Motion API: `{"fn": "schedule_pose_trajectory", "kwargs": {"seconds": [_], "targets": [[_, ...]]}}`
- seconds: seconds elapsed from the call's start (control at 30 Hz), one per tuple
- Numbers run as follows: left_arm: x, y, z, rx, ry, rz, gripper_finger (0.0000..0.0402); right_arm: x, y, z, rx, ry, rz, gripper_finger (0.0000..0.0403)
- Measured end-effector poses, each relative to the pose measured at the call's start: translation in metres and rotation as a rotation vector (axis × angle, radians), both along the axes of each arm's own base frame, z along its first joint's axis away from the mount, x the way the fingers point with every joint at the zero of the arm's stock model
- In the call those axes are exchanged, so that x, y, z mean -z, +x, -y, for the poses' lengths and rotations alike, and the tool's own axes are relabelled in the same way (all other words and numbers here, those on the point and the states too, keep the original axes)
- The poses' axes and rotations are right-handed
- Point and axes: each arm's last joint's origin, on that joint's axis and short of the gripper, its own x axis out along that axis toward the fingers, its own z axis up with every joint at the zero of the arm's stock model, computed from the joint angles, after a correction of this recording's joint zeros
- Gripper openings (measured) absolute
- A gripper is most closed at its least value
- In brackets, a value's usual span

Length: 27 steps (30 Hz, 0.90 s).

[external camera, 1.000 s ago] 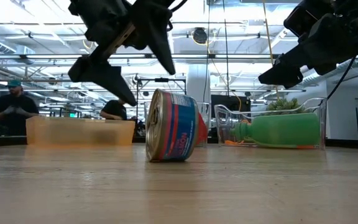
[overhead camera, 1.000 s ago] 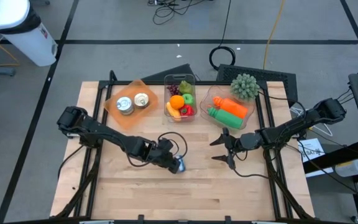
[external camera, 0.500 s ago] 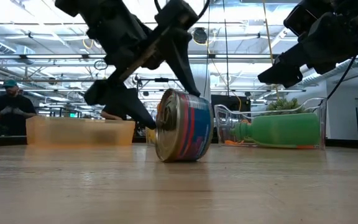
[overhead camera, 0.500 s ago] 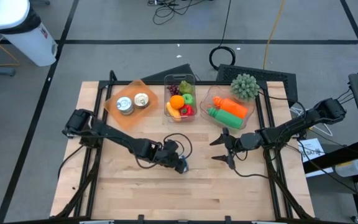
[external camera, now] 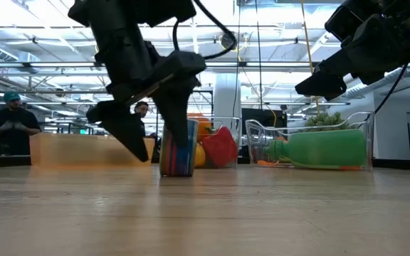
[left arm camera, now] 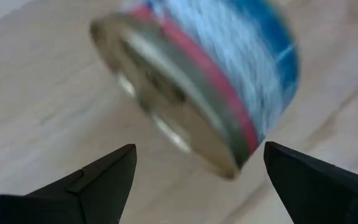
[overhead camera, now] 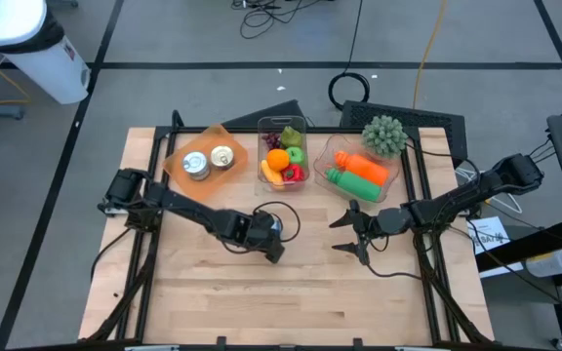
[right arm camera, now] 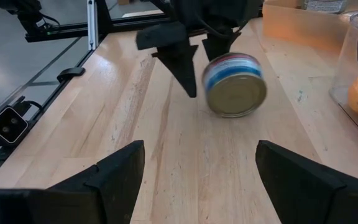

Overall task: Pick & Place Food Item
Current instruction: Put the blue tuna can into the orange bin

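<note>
The left pincer (external camera: 151, 139), spread wide, is close to the tin can (external camera: 179, 148) lying on its side on the desk (overhead camera: 320, 292): rigid, slick, roll-prone, best pinched across its flat ends.

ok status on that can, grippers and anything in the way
Left gripper open, near the can, no grip yet. Can on its side mid-table. Right gripper open, waiting right of centre. Nothing blocking.
</note>
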Motion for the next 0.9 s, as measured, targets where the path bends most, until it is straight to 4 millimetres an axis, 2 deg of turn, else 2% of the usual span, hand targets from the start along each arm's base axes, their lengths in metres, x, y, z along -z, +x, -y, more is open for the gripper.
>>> {"fn": "schedule_pose_trajectory", "kwargs": {"seconds": [0.2,0.5,0.67,0.77,0.9], "targets": [[0.003,-0.007,-0.003,-0.073,0.043,-0.06,0.036,0.0,0.0,0.0,0.0,0.0,0.0,0.0294],[-0.001,-0.003,0.008,-0.261,0.329,0.141,0.036,0.0,0.0,0.0,0.0,-0.003,0.0,0.0294],[-0.006,0.001,0.002,-0.282,0.476,0.208,0.036,0.0,0.0,0.0,0.002,-0.005,-0.001,0.0294],[-0.008,0.007,-0.003,-0.286,0.492,0.242,0.036,0.0,0.0,0.001,0.024,-0.012,0.0,0.0294],[-0.001,0.015,-0.012,-0.289,0.499,0.25,0.036,0.0,0.0,0.001,0.026,-0.017,0.002,0.0294]]}}
